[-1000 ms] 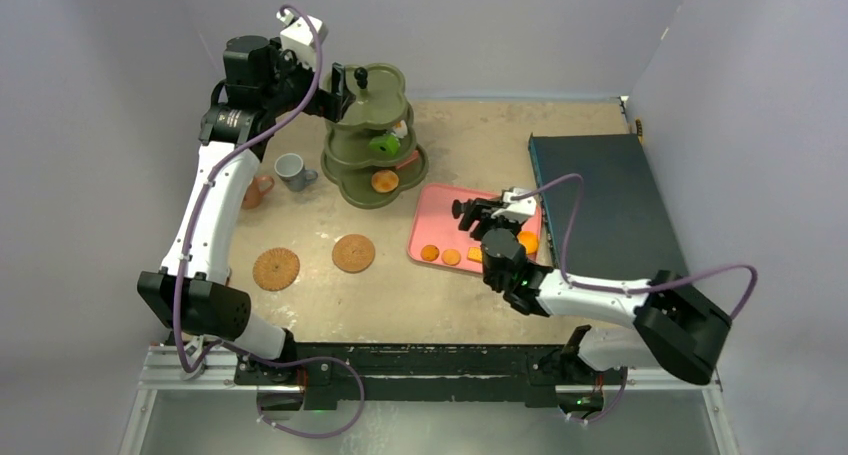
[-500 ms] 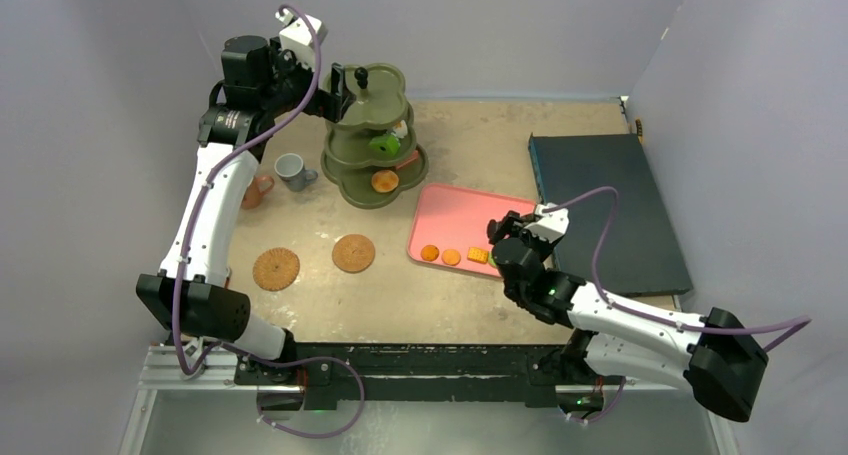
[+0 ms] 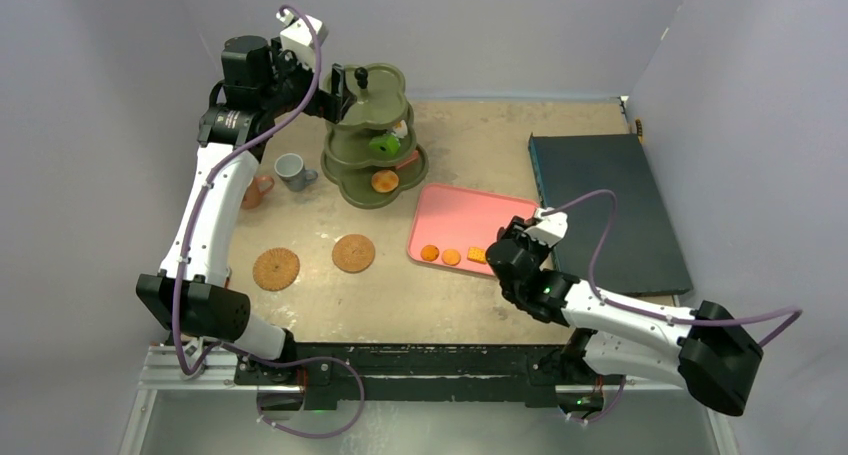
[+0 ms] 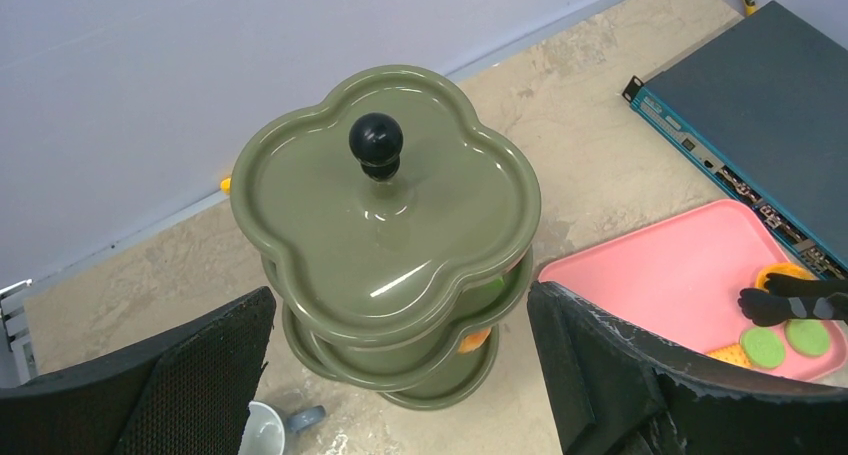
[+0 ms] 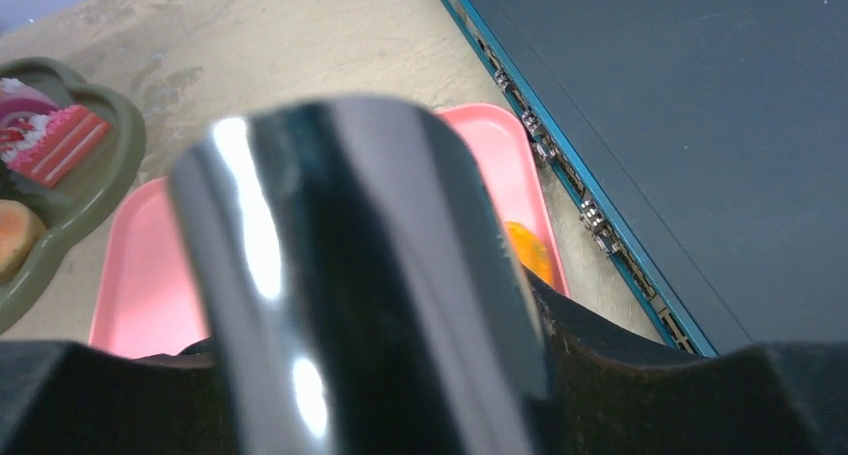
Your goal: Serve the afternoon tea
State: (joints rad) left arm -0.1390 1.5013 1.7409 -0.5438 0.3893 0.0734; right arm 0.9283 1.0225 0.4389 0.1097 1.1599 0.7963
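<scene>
The olive three-tier stand (image 3: 375, 135) stands at the back left, with a green pastry (image 3: 385, 145) and an orange one (image 3: 384, 182) on its lower tiers. My left gripper (image 3: 340, 93) hangs open, up beside the stand's top tier (image 4: 385, 215), its jaws wide apart and holding nothing. My right gripper (image 3: 512, 250) is over the pink tray's near right corner, shut on the black tongs (image 5: 370, 275). The tong tips (image 4: 790, 303) lie beside an orange pastry (image 5: 528, 250). Small flat pastries (image 3: 451, 257) line the tray's near edge.
A grey-blue cup (image 3: 292, 170) and a terracotta cup (image 3: 258, 190) stand left of the stand. Two brown coasters (image 3: 276, 268) (image 3: 353, 253) lie nearer the front. The pink tray (image 3: 450, 215) is at the centre, and a dark flat box (image 3: 610, 205) is to its right.
My right arm has swung right and towards the front, carrying its gripper from over the tray's right half to the near right corner. It now covers the orange pastry. The left arm has not moved.
</scene>
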